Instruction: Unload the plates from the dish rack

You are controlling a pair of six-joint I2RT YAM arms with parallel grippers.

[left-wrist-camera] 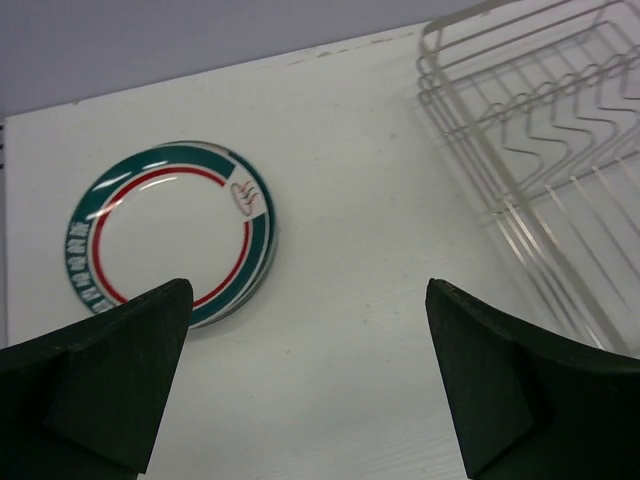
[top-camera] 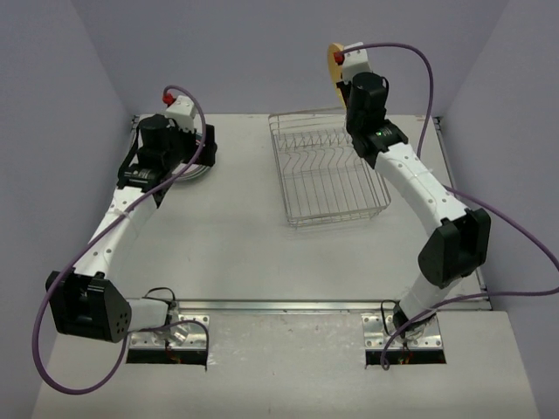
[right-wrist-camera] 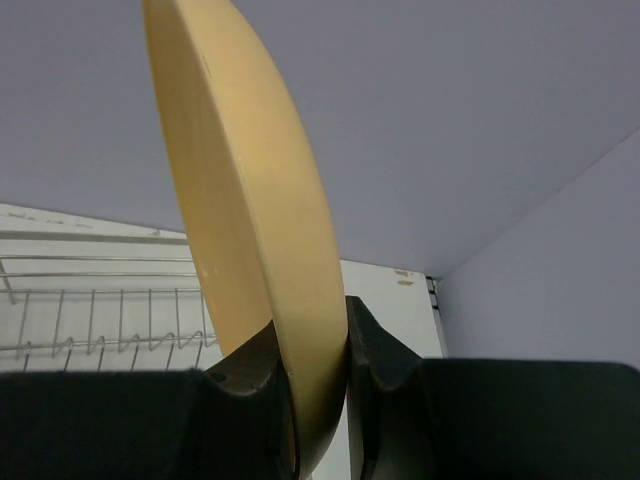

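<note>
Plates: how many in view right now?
2. A tan-yellow round plate clamped on edge in the right gripper, raised near the silver wire dish rack; a white teal-rimmed plate flat on the table. Others may be stacked beneath it.

Glossy teal-rimmed plate [left-wrist-camera: 175, 230], metal wire dish rack [top-camera: 332, 175]

A robotics lab test cell is indicated, not a kitchen. A bare white table [top-camera: 253, 231] is enclosed by plain lavender-grey panels [top-camera: 262, 52] at 9, 12 and 3 o'clock. The left arm [top-camera: 113, 227] and right arm [top-camera: 417, 183] are bolted to metal plates [top-camera: 196, 321] at 6 o'clock, and purple cables [top-camera: 397, 45] are looped loosely. The household ware seen is a wire dish rack [top-camera: 327, 188] at 1 o'clock and plates [top-camera: 210, 150] at 10 o'clock.
</note>
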